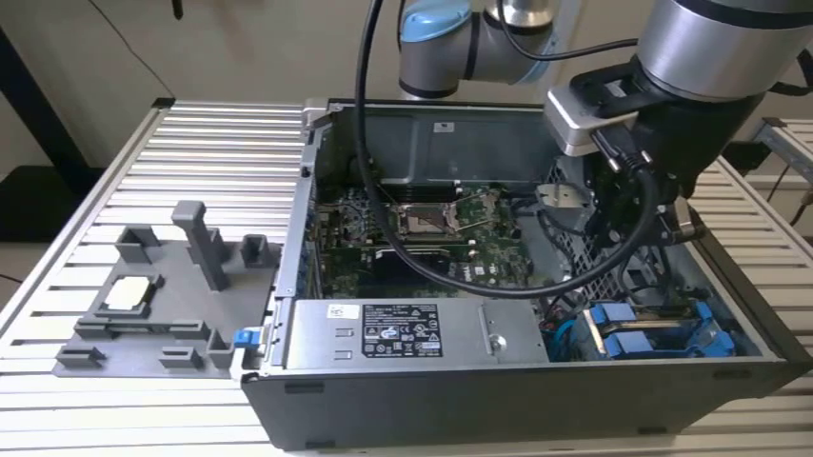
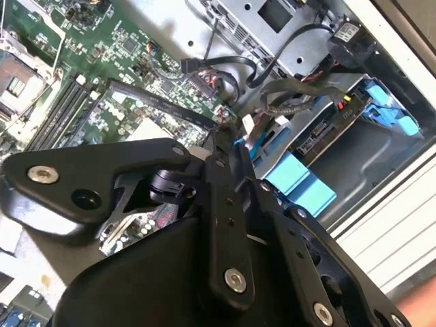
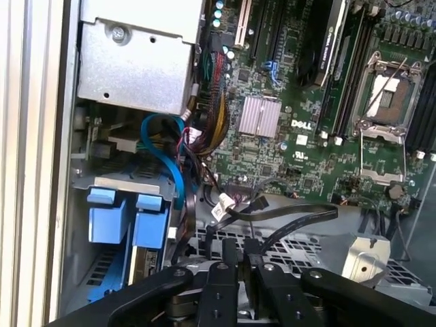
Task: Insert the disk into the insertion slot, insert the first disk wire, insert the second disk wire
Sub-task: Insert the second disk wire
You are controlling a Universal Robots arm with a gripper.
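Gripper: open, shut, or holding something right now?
Gripper: slightly open, fingers a little apart with nothing visible between them, hovering over the perforated cage near the black cables.

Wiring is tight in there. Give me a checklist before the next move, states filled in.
1. Disk seated in insertion slot: ok, its blue carrier sits in the bay.
2. Gripper near the slot: ok.
3. Wire held by gripper: cannot tell.
4. Black wires plugged into disk: cannot tell.
5. Arm's cable clear of motherboard: not ok, it loops low over it.
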